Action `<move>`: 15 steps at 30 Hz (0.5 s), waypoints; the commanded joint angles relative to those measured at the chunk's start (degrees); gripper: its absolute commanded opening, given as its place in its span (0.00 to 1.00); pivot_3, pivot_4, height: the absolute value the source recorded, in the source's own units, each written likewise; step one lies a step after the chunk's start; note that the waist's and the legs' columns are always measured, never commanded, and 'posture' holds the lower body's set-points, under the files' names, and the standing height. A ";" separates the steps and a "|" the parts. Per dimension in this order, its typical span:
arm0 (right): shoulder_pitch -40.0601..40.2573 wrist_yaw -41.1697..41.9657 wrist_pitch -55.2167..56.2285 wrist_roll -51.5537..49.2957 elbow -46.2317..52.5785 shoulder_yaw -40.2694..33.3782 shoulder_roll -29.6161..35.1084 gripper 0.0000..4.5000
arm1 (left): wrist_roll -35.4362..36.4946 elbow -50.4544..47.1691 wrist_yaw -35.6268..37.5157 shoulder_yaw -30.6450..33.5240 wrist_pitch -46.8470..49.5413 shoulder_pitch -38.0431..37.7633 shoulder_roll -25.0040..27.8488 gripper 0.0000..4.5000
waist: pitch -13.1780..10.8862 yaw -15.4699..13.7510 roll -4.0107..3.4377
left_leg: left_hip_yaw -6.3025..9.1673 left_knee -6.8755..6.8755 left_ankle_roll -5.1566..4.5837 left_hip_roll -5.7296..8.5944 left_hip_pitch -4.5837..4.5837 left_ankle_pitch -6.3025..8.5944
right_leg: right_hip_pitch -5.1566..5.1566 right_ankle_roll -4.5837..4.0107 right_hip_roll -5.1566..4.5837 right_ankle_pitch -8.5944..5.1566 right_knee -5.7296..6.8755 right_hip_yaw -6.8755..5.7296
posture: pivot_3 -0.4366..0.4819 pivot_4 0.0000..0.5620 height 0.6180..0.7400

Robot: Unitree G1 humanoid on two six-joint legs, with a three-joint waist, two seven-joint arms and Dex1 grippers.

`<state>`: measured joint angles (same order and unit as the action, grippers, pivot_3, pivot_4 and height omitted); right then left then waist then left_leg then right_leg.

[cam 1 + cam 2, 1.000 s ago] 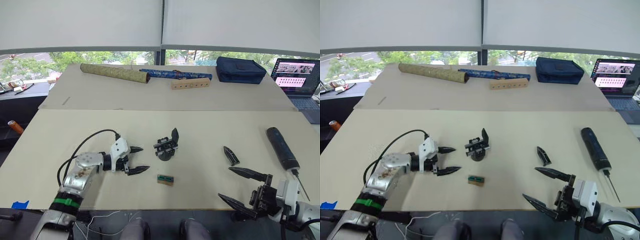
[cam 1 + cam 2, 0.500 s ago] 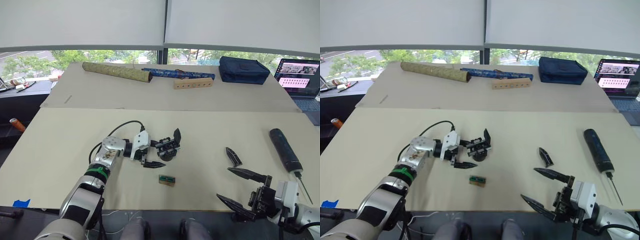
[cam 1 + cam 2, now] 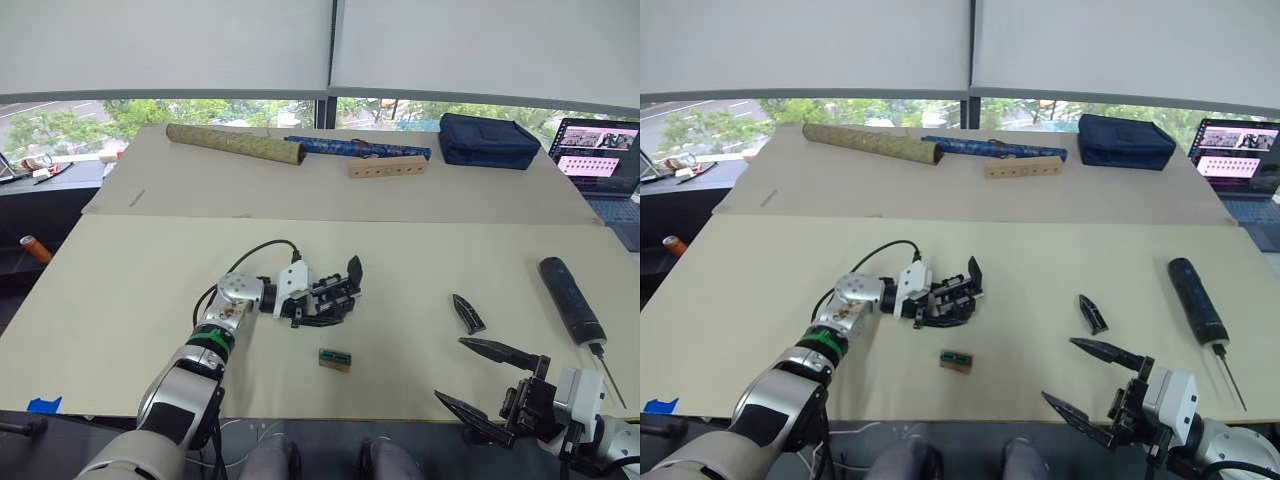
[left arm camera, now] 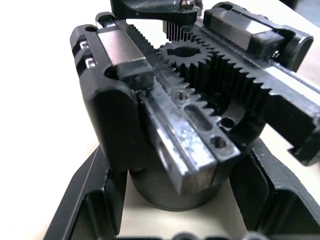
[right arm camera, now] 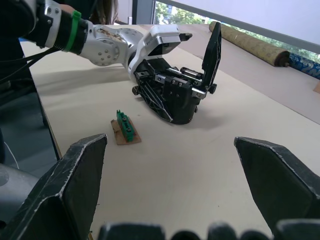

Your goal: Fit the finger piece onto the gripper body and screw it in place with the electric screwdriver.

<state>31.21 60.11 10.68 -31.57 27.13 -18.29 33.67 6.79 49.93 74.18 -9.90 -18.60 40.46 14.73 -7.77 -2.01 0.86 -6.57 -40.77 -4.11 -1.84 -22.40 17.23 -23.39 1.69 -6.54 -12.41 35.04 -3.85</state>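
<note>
The gripper body stands at the table's middle, a black block on a round base with one pointed finger sticking up. My left gripper is open, and its fingers flank the round base closely on both sides. The finger piece lies flat to the right of the body. Farther right lies the electric screwdriver, its bit pointing toward the near edge. My right gripper hangs open at the near right edge, short of the finger piece, holding nothing.
A small green-and-brown block lies just in front of the gripper body. At the back of the table are a patterned roll, a blue roll, a wooden bar with holes, a navy bag and a laptop.
My left gripper has moved right across the table, and its fingers now straddle the gripper body's base. The right gripper has barely moved.
</note>
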 commanded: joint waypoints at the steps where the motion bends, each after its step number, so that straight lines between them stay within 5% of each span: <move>1: 0.41 -0.45 0.86 -0.16 1.72 -0.99 -0.11 1.00 | 2.09 -12.21 -5.86 2.21 6.22 -4.44 0.04 0.52 | 0.00 0.15 0.00 | 0.00 0.00 0.00 -0.01 0.00 0.00 | -0.01 0.00 0.00 0.00 0.00 0.00 | 0.48 0.27 1.00; 8: -1.45 -0.97 0.08 0.25 1.37 0.54 0.06 1.00 | -0.05 -41.99 -23.89 2.57 21.90 -20.79 -1.25 0.52 | -0.02 0.60 -0.02 | 0.01 0.00 0.03 -0.03 -0.01 0.00 | -0.02 0.01 -0.04 -0.01 -0.02 0.07 | 0.48 0.27 1.00; 15: -3.57 0.06 -1.05 -0.59 0.42 0.36 1.60 1.00 | -3.38 -50.53 -35.04 -0.34 30.61 -24.98 -4.30 0.52 | -0.02 -0.11 -0.02 | 0.03 0.00 0.02 0.00 0.03 0.00 | 0.02 0.01 -0.08 0.00 0.00 0.06 | 0.48 0.27 1.00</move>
<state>27.87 59.82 9.84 -30.68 26.89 -16.63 34.76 3.63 3.47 41.14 -9.85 11.61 14.93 11.22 -7.79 -2.12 0.84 -6.54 -40.77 -4.09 -1.84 -22.38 17.24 -23.37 1.71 -6.60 -12.41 35.04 -3.80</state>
